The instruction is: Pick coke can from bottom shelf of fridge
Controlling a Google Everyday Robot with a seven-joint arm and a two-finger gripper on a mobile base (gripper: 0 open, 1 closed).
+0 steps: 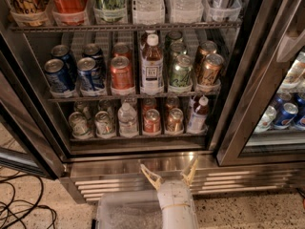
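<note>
The coke can (151,121) is a small red can with a silver lid, at the front of the bottom shelf (138,138), fourth lane from the left. A second red can stands behind it. A copper-orange can (175,119) stands just to its right. The fridge (143,162) has its left door open, so its dark interior is exposed. My gripper (169,172) is low in front of the steel base, below and slightly right of the coke can. It is open and empty, and its pale fingers (148,175) point level towards the fridge.
Green-and-silver cans (78,125) and a water bottle (127,120) stand left of the coke can, and a white-capped bottle (198,114) stands at the right. The middle shelf holds several cans and a tea bottle (151,64). A clear bin (126,214) sits by my arm. Cables (19,209) lie on the floor at the left.
</note>
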